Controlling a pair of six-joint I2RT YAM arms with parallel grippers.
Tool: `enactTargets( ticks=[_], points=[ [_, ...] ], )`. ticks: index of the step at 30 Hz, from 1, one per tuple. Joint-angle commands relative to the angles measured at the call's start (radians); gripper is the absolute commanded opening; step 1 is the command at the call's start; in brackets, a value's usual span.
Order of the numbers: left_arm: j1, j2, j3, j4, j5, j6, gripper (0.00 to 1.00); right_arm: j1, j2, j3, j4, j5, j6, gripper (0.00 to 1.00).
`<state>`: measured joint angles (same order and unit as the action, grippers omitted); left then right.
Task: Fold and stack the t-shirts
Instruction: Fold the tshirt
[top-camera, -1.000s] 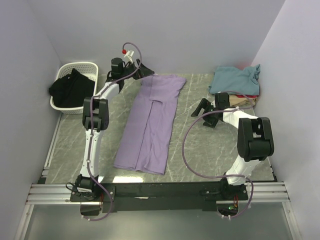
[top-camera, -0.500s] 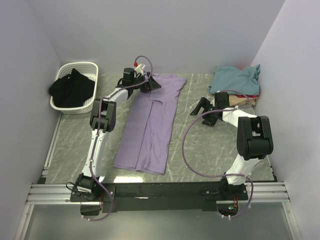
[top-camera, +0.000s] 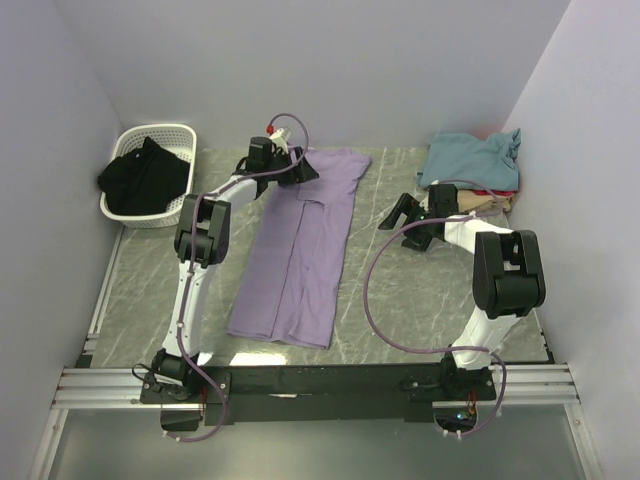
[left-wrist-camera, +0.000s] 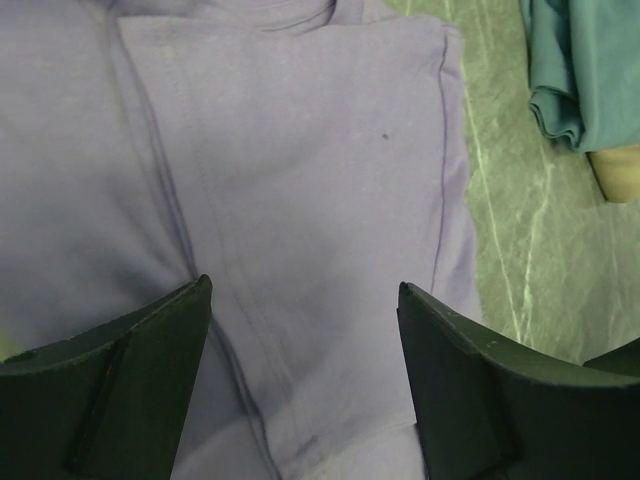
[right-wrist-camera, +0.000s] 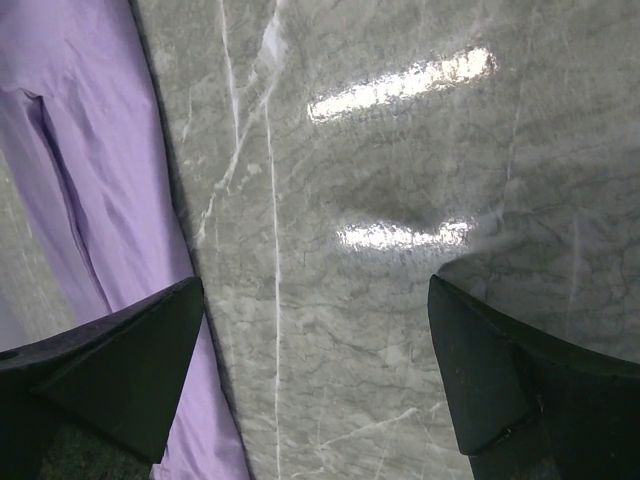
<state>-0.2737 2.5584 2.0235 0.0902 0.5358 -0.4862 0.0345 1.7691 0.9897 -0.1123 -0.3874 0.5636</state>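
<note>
lavender t-shirt (left-wrist-camera: 300, 150), directly under left hand (left-wrist-camera: 305, 300)

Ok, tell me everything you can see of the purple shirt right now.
The purple shirt is plain, soft, light purple fabric, folded lengthwise into a long narrow strip with a folded edge running down its middle. It lies flat on the marble table, running from the far side toward the arm bases at a slight slant. The left gripper hangs open over its far end; whether it touches the fabric is unclear. Nothing else touches it.
</note>
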Motion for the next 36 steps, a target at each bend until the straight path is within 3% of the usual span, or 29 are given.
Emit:
enactTargets(
  ticks=[1, 11, 16, 36],
  points=[
    [0.005, -0.099, -0.043, 0.028, -0.057, 0.032, 0.80, -0.005, 0.041, 0.013, -0.009, 0.004, -0.018, 0.99],
    [0.002, -0.044, 0.039, -0.079, -0.115, 0.052, 0.78, -0.005, 0.046, 0.018, -0.007, -0.004, -0.018, 0.99],
    [-0.016, -0.021, 0.067, -0.133, -0.164, 0.077, 0.68, -0.005, 0.047, 0.020, -0.010, -0.007, -0.022, 0.99],
    [-0.044, 0.028, 0.127, -0.175, -0.151, 0.098, 0.48, -0.005, 0.056, 0.032, -0.017, -0.013, -0.027, 0.98]
  ],
)
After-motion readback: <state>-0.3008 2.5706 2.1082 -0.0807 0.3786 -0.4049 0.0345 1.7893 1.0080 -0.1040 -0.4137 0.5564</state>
